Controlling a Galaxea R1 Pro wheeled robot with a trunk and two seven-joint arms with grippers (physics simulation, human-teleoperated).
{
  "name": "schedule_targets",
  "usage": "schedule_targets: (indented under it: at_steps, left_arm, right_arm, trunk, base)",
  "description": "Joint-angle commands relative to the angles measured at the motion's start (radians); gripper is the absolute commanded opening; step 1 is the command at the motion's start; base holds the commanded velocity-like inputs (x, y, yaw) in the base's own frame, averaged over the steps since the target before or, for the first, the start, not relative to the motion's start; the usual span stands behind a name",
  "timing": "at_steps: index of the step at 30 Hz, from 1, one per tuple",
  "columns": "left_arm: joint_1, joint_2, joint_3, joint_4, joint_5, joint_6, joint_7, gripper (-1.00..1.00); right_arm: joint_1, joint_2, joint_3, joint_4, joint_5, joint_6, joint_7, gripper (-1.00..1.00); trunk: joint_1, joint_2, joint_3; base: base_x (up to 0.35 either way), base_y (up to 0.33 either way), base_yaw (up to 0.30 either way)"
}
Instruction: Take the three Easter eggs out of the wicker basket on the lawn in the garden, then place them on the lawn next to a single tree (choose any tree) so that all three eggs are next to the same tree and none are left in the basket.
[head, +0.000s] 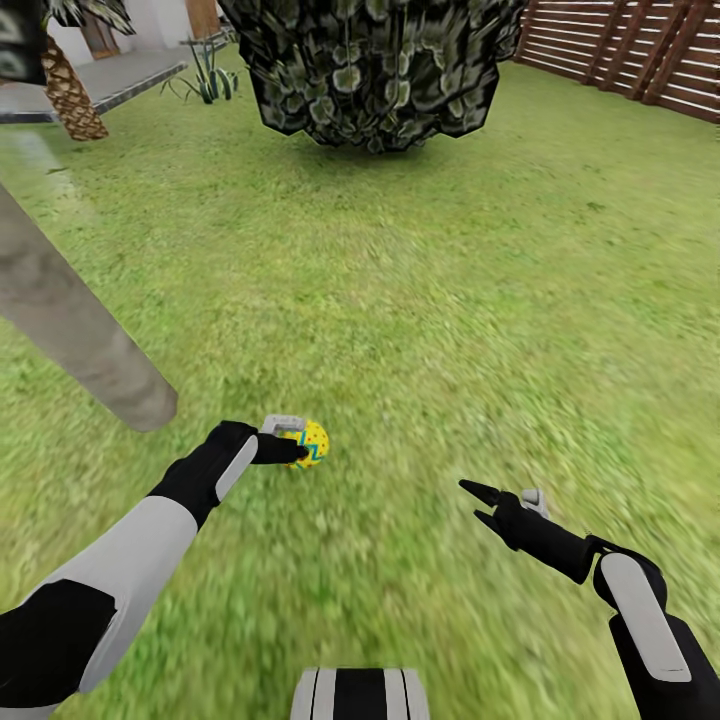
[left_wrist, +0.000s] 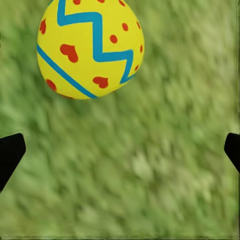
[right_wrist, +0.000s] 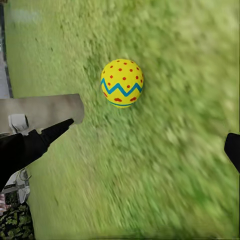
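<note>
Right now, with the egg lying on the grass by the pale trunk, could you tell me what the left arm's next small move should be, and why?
Probably lift the left gripper straight up: its fingers are open, and the egg rests on the lawn beside the tree trunk.

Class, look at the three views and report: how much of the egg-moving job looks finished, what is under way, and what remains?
Looks done: one Easter egg lies on the lawn close to a pale grey trunk. In hand: nothing; the left gripper is open beside that egg, its fingers apart from it, and the right gripper is open and empty. Left: two more eggs to bring; the pictures cannot confirm their whereabouts.
</note>
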Motion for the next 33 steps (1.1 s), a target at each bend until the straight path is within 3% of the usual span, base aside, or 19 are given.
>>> schedule_targets:
  at_steps: [1, 27, 33]
  left_arm:
    - [-0.001, 0.001, -0.003, -0.001, -0.004, 0.003, -0.004, 1.0]
    - [-0.001, 0.0, -0.003, 0.008, -0.007, 0.003, -0.004, 1.0]
    - [-0.001, 0.0, -0.003, 0.009, -0.008, 0.003, -0.006, 1.0]
  right_arm:
    - [-0.001, 0.0, -0.002, 0.0, 0.01, 0.005, 0.009, 1.0]
    - [-0.001, 0.0, -0.002, -0.004, 0.011, 0.004, 0.01, 1.0]
    - [-0.001, 0.0, -0.002, -0.003, 0.012, 0.003, 0.009, 1.0]
  trunk:
    - [-0.001, 0.0, 0.003]
    - [-0.013, 0.006, 0.104]
    - [-0.016, 0.007, 0.13]
  base:
    - [-0.32, 0.0, 0.0]
    - [-0.331, 0.0, 0.001]
    - [-0.167, 0.0, 0.102]
